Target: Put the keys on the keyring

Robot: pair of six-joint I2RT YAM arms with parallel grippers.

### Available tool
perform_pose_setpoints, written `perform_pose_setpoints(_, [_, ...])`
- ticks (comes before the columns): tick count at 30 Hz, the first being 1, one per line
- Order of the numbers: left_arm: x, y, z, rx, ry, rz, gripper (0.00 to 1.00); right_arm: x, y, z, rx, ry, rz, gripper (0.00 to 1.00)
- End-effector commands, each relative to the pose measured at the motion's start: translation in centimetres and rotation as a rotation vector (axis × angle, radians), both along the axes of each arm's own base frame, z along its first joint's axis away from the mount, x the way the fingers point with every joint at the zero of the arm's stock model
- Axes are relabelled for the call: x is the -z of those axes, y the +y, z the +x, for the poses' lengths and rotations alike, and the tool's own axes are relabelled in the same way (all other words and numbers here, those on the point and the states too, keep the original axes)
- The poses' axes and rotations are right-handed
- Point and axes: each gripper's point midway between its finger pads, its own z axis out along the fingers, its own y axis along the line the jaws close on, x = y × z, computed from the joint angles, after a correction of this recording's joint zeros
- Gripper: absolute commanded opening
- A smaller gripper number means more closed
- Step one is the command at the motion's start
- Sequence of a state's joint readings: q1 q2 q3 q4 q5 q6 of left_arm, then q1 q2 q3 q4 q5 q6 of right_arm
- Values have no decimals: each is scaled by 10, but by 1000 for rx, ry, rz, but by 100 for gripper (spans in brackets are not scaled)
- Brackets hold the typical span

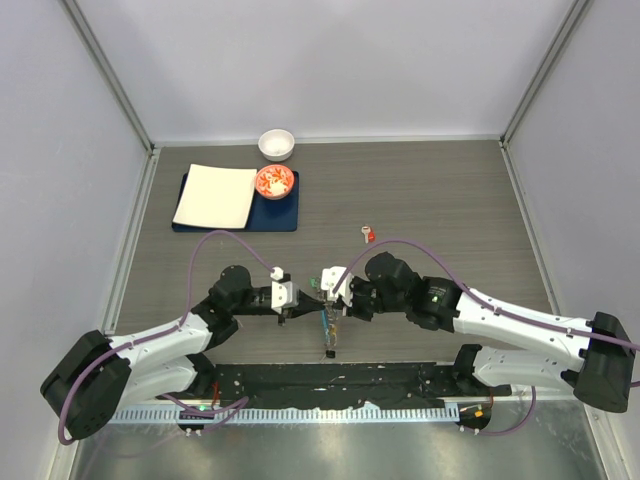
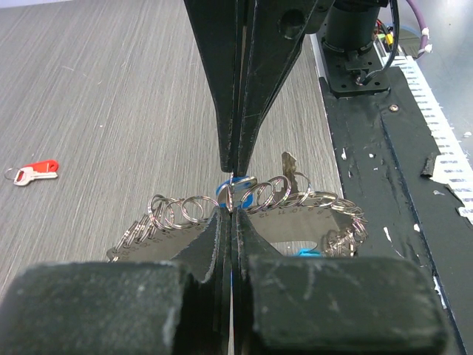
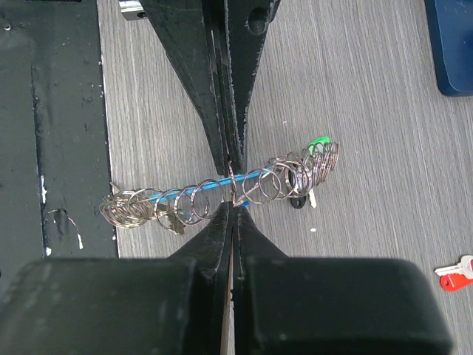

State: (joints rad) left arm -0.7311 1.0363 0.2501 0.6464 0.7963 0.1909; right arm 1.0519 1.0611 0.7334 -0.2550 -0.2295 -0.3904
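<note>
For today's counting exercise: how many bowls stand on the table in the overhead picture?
2. A white bowl at the far edge of the table; a red bowl just nearer than it, on the far right corner of the dark blue mat. Nothing seems to hide another.

We reach both white-and-black arms (image 1: pixel 170 345) inward, black two-finger left claw (image 2: pixel 231 222) and right claw (image 3: pixel 235 214) clamped closed, tips facing.
</note>
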Motion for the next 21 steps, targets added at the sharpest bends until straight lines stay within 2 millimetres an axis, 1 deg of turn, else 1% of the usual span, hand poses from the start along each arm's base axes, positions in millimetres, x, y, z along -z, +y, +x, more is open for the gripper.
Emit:
perform_pose_setpoints(1, [-32,-9,0,42,-90,-81,0,-38,20,7,-24,-58,108,1])
perform_pose_setpoints(8, [-33,-11,7,3,-58,-64,0,-38,20,7,-28,-57,98,1])
perform_pose_setpoints(10, [-30,-11,10,-19,-37,-47,0,-37,20,7,-28,-56,92,1])
perform_pose_setpoints(17, [-36,-10,23,-110,32,-44,0,-39,16,9,-18,-69,80,1])
perform_pose_setpoints(21, [-39,-8,28,-163,100,-45,0,-37,13,10,-9,-72,64,1])
